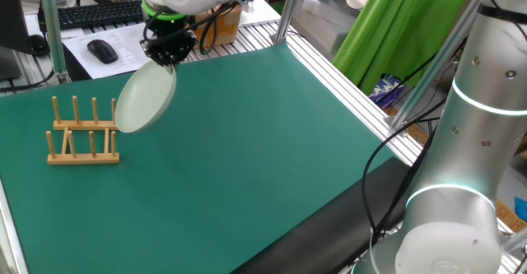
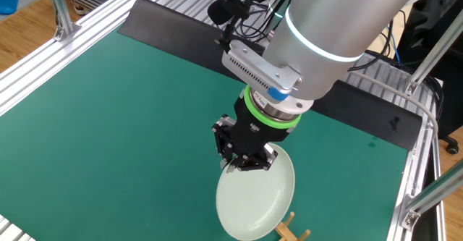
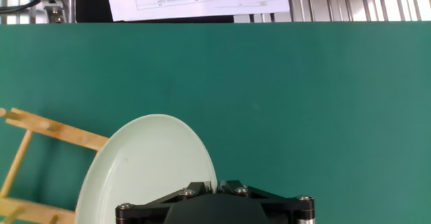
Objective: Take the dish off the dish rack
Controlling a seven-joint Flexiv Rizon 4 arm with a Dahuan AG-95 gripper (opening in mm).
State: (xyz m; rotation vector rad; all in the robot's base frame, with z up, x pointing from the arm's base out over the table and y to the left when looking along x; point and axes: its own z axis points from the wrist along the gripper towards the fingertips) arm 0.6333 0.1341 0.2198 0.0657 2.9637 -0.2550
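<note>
1. Leftmost in one fixed view sits the dish rack (image 1: pixel 82 132) on the green worktop (image 1: pixel 272 159). Its slots look empty, so the lifting-out part seems pretty much done.
2. Just right of it, the dish (image 1: pixel 146 99) hangs tilted in the air, its lower edge overlapping the rack's right end in that view. Whether it's fully clear of the pegs is hard to call from here.
3. Above that, the claw (image 1: pixel 170 60) is pinched shut on the dish's upper rim; the other fixed view shows the same grip from behind.
4. What's probably left: carry it sideways over the bare worktop to the right, set it down, let go.
</note>
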